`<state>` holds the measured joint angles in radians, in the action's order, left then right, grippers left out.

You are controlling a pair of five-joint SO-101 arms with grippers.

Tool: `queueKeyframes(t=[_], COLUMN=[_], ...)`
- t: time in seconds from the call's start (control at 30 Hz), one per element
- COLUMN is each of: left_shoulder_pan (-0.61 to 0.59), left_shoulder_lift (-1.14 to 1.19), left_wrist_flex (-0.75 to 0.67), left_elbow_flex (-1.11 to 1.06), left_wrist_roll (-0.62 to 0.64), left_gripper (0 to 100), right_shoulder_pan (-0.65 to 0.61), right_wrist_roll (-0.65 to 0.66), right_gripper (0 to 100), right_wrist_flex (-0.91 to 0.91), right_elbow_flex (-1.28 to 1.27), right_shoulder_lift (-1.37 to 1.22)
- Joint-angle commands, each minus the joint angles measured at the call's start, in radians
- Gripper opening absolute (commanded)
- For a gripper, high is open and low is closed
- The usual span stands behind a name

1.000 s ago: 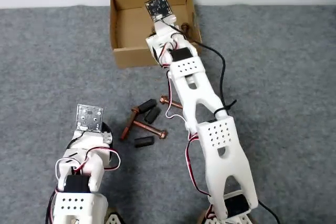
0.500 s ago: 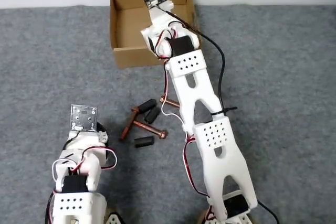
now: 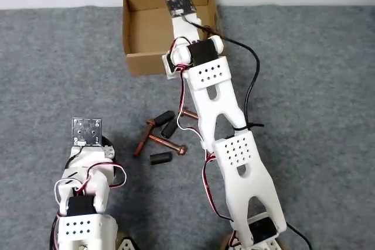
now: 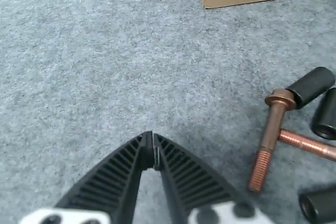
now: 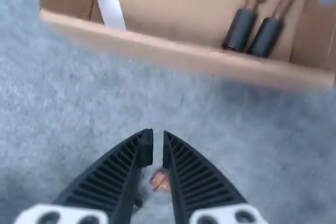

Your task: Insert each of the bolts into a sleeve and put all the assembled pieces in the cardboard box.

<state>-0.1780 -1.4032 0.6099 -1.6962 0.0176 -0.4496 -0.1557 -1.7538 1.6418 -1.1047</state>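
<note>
A white label (image 5: 111, 9) sat on the inner wall of the cardboard box (image 3: 125, 27), upper middle of the high view; its print was too small to tell. Inside lay one assembled piece (image 5: 241, 24) with a second assembled piece (image 5: 270, 27) just beside it. Loose bolts (image 3: 167, 143) and sleeves (image 3: 160, 158) lay mid-frame on the grey table (image 3: 304, 86), one partly under the right arm. The left claw (image 4: 153, 142), pressed together and empty, hung near them. The right claw (image 5: 157, 148), barely spread and empty, hung just short of the box's near wall.
</note>
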Motion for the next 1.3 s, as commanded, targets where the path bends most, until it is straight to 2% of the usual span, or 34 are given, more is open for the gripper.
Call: queueKeyframes(t=[0.0,0.13,0.3,0.53,0.77,1.27], left_shoulder_pan=[-0.008,-0.008,-0.008,-0.008,-0.008,-0.008], left_shoulder_lift=[-0.006,-0.005,-0.005,-0.005,-0.005,-0.005], left_wrist_flex=[-0.031,-0.031,-0.031,-0.031,-0.031,-0.031], left_elbow_flex=[0.005,0.005,0.005,0.005,0.005,0.005], left_wrist_roll=[-0.012,-0.012,-0.012,-0.012,-0.012,-0.012], left_gripper=[1,1,1,1,1,1], right_shoulder_pan=[-0.015,-0.058,-0.09,-0.162,-0.22,-0.208], right_wrist_roll=[-0.063,-0.138,-0.269,-0.364,-0.431,-0.446], right_gripper=[1.6,1.6,2.0,18.0,11.8,11.9], right_wrist_flex=[-0.045,-0.047,-0.045,-0.039,-0.038,0.028], right_elbow_flex=[0.034,-0.095,-0.376,-0.744,-0.764,-0.764], right_shoulder_lift=[0.048,0.122,0.283,0.43,0.34,0.191])
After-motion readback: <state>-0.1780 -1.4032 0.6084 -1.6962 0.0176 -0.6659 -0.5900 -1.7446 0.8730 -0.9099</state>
